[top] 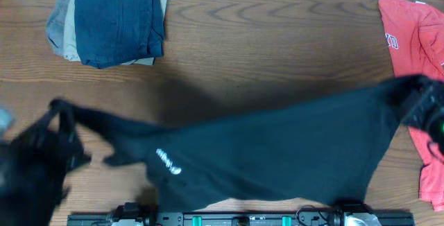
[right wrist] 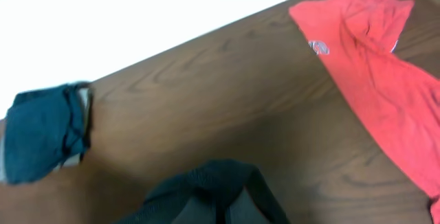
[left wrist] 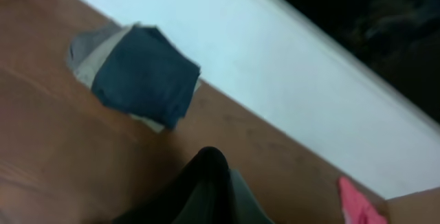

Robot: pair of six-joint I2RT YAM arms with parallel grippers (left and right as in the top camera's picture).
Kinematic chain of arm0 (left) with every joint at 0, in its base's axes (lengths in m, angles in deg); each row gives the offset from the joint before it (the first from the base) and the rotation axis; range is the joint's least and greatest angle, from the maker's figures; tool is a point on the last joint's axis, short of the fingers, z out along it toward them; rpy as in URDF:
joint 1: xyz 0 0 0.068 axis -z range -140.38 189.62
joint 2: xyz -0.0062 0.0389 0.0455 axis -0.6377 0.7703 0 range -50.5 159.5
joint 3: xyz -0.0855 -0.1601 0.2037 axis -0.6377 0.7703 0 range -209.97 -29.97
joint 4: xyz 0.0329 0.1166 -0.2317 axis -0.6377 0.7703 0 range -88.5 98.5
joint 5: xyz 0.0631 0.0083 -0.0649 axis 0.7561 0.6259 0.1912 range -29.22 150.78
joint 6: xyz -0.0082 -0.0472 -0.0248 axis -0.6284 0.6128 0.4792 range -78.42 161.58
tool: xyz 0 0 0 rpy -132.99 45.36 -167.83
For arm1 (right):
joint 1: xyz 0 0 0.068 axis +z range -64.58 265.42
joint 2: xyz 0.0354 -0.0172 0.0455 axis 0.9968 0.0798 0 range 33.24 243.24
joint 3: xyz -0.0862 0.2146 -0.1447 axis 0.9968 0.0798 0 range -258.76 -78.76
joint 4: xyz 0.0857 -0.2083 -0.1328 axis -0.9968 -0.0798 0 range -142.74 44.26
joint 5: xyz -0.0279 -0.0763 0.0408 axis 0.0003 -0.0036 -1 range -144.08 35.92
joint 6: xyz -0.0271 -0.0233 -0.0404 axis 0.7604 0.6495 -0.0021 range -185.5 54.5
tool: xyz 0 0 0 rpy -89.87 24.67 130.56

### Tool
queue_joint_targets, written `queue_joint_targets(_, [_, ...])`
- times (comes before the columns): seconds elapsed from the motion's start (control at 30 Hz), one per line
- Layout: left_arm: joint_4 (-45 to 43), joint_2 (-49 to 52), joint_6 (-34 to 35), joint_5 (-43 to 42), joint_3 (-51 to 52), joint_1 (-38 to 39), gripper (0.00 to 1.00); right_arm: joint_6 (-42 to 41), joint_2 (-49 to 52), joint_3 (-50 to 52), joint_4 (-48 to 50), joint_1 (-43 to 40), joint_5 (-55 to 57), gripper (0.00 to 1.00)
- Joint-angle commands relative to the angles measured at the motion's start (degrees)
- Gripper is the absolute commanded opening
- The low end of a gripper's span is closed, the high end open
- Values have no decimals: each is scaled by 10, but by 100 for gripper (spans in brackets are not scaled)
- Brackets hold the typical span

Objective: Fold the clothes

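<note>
The black T-shirt [top: 277, 153] hangs stretched across the table between my two arms, its white logo mark [top: 168, 162] facing up near the lower left. My left gripper [top: 61, 118] is shut on the shirt's left end, lifted off the wood. At the far right, my right gripper [top: 416, 94] is shut on the other end. In the left wrist view black cloth [left wrist: 206, 183] bunches over the fingertips. The right wrist view shows the same: black fabric [right wrist: 220, 179] wrapped over closed fingers.
A stack of folded dark blue, tan and grey garments [top: 111, 19] lies at the back left. A red T-shirt [top: 416, 46] is spread along the right edge. The arm base rail [top: 243, 219] runs along the front edge. A white wall [left wrist: 289, 66] lies beyond the table's back.
</note>
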Motion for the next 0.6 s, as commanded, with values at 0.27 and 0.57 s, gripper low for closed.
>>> queue_joint_targets(0.27, [-278, 302, -6, -105, 3, 0, 6, 46, 219, 0, 275, -13, -18, 3])
queue_joint_targets(0.57, [-331, 384, -54, -135, -177, 0, 6, 50, 257, -206, 278, -124, -87, 4])
